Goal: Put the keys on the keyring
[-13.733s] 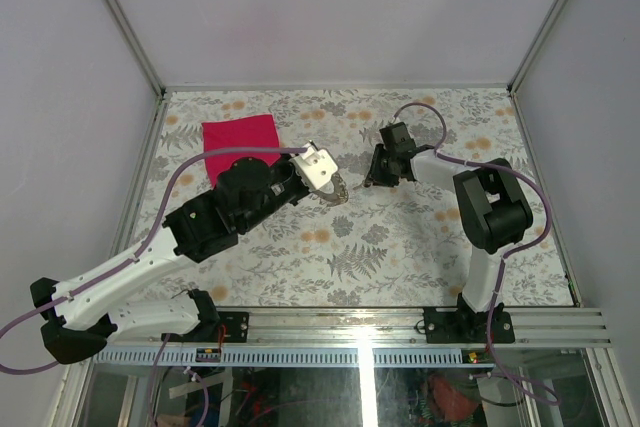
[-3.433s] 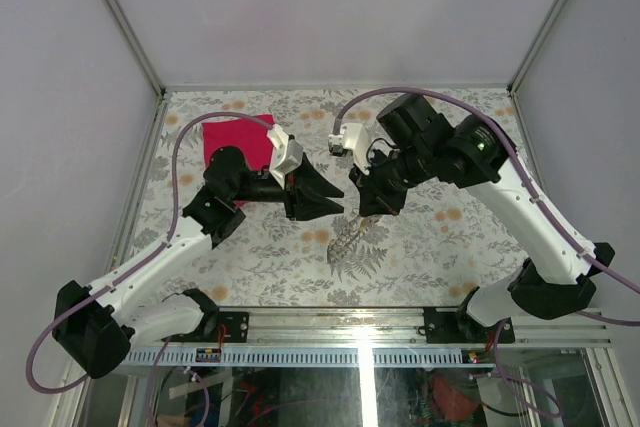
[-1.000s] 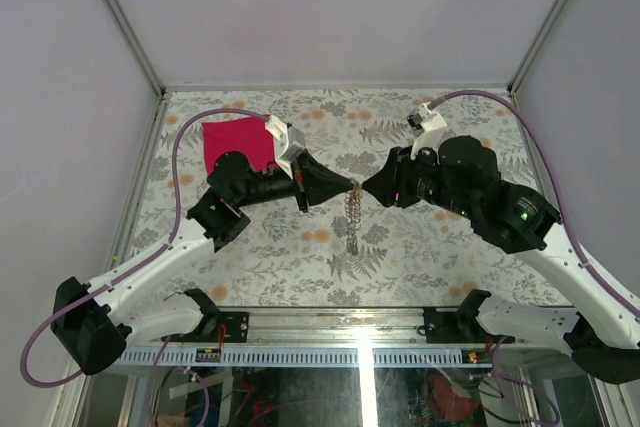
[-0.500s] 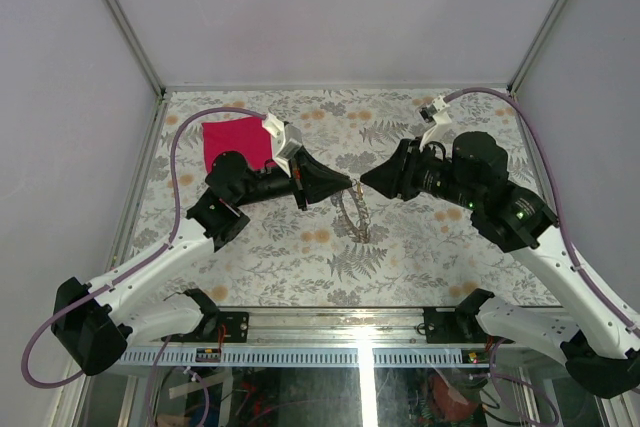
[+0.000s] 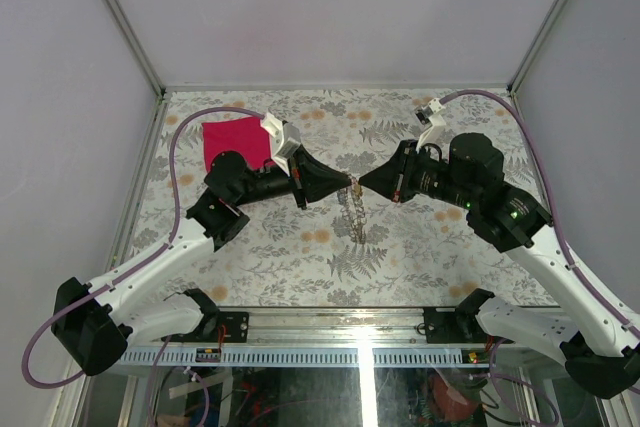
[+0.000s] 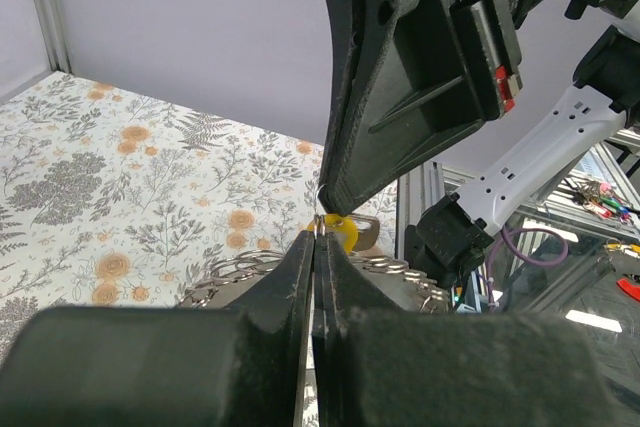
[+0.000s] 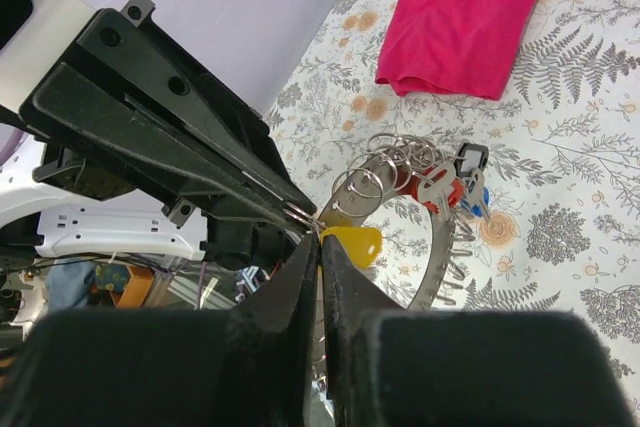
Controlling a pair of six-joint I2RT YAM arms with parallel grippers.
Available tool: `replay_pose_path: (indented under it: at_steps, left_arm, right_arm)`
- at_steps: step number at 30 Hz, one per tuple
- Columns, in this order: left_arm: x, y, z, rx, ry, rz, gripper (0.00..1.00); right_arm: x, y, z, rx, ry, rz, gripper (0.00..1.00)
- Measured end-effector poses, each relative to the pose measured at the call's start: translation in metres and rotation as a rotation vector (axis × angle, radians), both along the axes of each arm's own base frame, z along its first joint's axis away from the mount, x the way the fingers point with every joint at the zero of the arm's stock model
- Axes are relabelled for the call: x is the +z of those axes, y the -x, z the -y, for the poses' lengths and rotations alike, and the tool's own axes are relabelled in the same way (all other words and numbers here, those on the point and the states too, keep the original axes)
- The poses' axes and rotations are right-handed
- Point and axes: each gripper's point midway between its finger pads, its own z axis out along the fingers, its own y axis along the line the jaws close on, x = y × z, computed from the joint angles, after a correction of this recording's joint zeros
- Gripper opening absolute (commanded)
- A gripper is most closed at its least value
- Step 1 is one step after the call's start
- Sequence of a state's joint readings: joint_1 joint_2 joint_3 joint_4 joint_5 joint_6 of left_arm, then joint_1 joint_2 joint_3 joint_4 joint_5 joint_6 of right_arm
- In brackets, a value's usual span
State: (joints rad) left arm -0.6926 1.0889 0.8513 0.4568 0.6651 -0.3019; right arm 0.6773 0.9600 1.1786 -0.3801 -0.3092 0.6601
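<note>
Metalwork this fine looks fiddly from where I stand. The keyring [image 7: 385,160] is held up in the air between the two arms, over the middle of the flowered table [image 5: 430,247]. Its bunch of small loops, a blue piece [image 7: 476,199] and a chain [image 5: 353,219] dangle beneath it. The left gripper [image 5: 347,185] has its jaws pressed together on the thin wire and meets the right gripper [image 5: 364,185] tip to tip. The right one's jaws are pinched just as tight. I cannot tell whether it nips the wire itself or the yellow-headed key [image 7: 352,243] sitting right at its fingertips. The other keys [image 7: 432,187], red-headed, hang in the bunch just beside. The pink cloth [image 5: 238,139] lies well apart, towards the far left corner. I would judge all of this to be light, hard and slippery. The wire is stiff but springy, so it will want to snap closed, and the hanging bunch will swing at any jolt. The flat plastic head looks the safest place to hold a key. The ring is best pinched close to its split, leaving the free end clear for the key's hole.
</note>
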Motion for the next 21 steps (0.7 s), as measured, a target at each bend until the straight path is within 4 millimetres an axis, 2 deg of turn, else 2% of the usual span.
replay_pose_path:
  at_steps: [3,21]
  left_arm:
    - [-0.0008,-0.0009,-0.0005,0.003,-0.001,-0.002,0.00]
    - [-0.0009,-0.0024,-0.0012,0.009,-0.001,-0.003,0.00]
  right_arm:
    - [0.0016,-0.0004,-0.0003,0.000,-0.005,0.006,0.00]
    - [-0.0050,-0.0001,-0.0004,0.016,0.023,0.013,0.00]
